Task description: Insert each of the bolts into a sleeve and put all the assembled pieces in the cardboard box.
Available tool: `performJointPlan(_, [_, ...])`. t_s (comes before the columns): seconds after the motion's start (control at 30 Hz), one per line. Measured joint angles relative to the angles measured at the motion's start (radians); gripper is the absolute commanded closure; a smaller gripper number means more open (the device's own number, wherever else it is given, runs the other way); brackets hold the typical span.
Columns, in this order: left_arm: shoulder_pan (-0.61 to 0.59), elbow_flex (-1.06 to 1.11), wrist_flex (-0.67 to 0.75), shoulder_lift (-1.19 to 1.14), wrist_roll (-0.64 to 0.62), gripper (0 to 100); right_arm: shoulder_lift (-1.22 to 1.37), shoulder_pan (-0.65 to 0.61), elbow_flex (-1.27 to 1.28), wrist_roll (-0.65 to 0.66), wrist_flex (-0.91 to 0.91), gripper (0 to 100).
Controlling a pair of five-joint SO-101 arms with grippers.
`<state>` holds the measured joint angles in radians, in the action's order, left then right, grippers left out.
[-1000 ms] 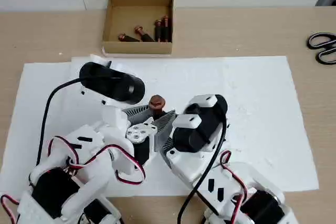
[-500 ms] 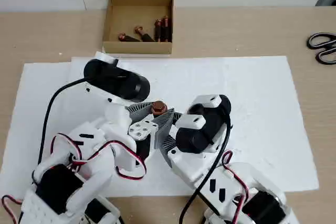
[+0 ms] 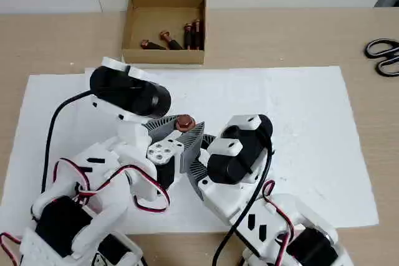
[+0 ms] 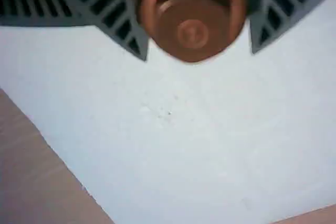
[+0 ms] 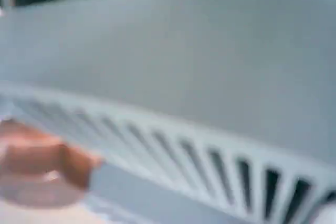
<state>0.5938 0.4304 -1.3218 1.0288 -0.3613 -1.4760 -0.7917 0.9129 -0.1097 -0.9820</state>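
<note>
Bolt (image 3: 184, 123) clamped in left gripper (image 4: 198, 45) fingers (image 4: 105, 9) just shifted toward 12 o'clock, so I judge the sleeve fitting is still under way.

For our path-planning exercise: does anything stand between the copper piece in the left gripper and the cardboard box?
Nothing visible: bare white paper lies between the copper piece and the cardboard box, whose near wall must be cleared.

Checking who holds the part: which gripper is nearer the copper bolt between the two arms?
Left. The left gripper is closed on the copper bolt; the right gripper lies close beside it, on the side nearer the arms' bases.
</note>
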Motion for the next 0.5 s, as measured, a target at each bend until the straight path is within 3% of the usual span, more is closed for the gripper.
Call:
performJointPlan(0.27, [0.002,0.005,-0.092,0.003,-0.002,80,0.008,0.0,0.003,0.002,0.0,99.5])
performJointPlan(0.5, [-0.002,0.012,-0.112,0.003,-0.002,79,0.008,0.003,0.003,0.0,0.0,99.5])
